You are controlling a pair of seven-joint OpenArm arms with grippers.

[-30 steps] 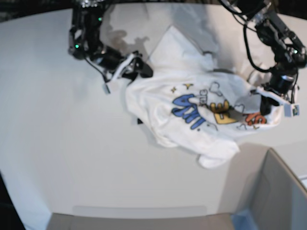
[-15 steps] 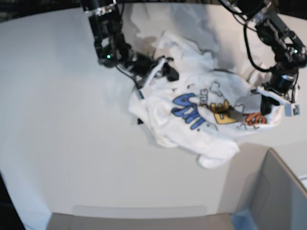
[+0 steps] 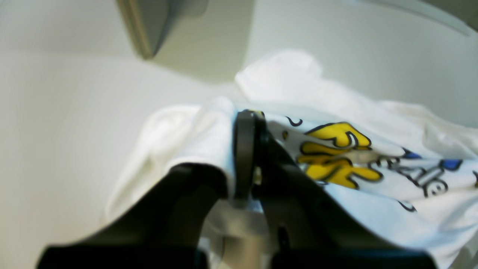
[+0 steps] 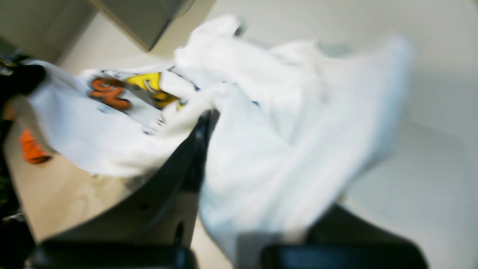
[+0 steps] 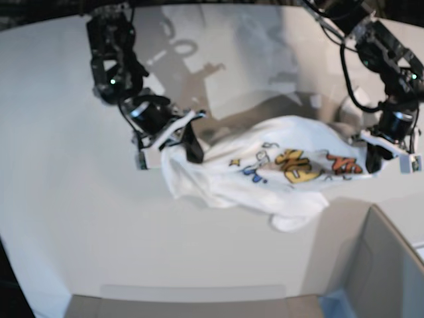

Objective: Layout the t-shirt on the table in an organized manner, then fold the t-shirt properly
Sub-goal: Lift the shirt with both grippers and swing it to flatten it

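Nearest me in base view: grey box corner, bottom right, with the lowest fold of the t-shirt drooping just beside its edge. Shirt is bunched, not flat. It spans mid-table between both arms, print side up, with yellow and orange lettering showing and blue partly folded under.

I've got the right gripper clamped on the shirt's edge on the view's left side; the wrist cam shows white cloth pinched between its fingers and spilling over them, blurred. The left gripper is clamped on the opposite edge by the orange letters. Its wrist cam shows the fingers pressed together with fabric wrapped around them, yellow print right alongside.

Cloth looks lifted between the two grips, sagging in the middle. Beyond it is the table, white, carrying arm shadows up to its curved far edge.
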